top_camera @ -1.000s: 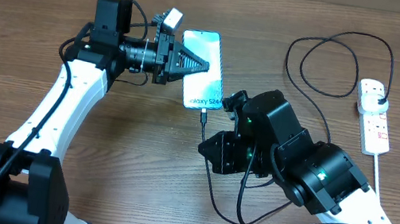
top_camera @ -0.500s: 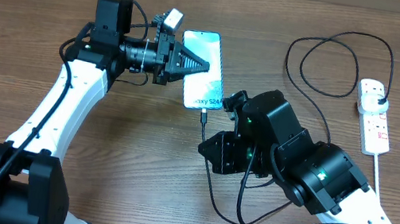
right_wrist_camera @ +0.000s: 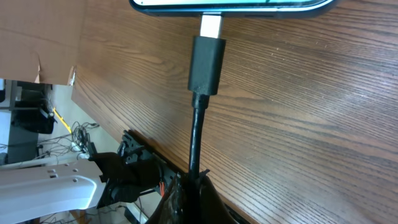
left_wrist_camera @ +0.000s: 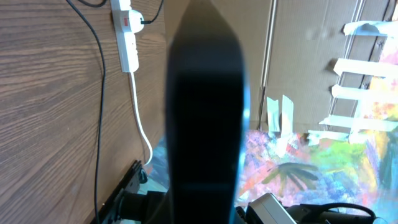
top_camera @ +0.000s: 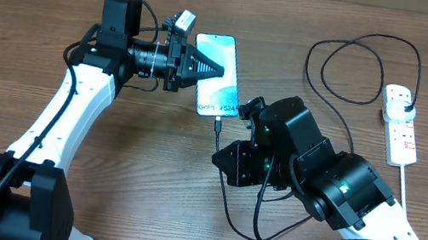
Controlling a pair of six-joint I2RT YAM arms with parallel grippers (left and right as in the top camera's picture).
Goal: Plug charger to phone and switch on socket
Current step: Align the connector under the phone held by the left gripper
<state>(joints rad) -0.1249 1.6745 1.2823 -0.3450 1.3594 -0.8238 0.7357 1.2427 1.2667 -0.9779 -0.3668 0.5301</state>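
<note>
Almost nothing has moved over the last second: from overhead both arms stay in the same pose, and the only change is a very slight shift of the phone [top_camera: 220,95], seen in the printing at its near edge. That suggests the insertion has stalled or is creeping rather than going home. The phone is held up above the worktop [top_camera: 41,15], left of centre. The left end effector [top_camera: 215,68] has its fingers drawn together to a point over the screen, gripping the handset and holding it up. Its own wrist view shows the phone edge-on, with the table and socket clear beside it, and adds little. The right end effector [right_wrist_camera: 188,180] is clamped on the cable of the charger [right_wrist_camera: 206,56], just behind the connector. In the right wrist view the connector meets the phone's near edge, but a short stretch of bright metal tip shows between its black body and the phone. I judge the plug entered but not fully seated, so a further push toward the phone seems needed. The socket [top_camera: 400,124] sits far off to the right with the charger's cable reaching its far end. Its switch remains untouched, and whether it is on cannot be told.
</note>
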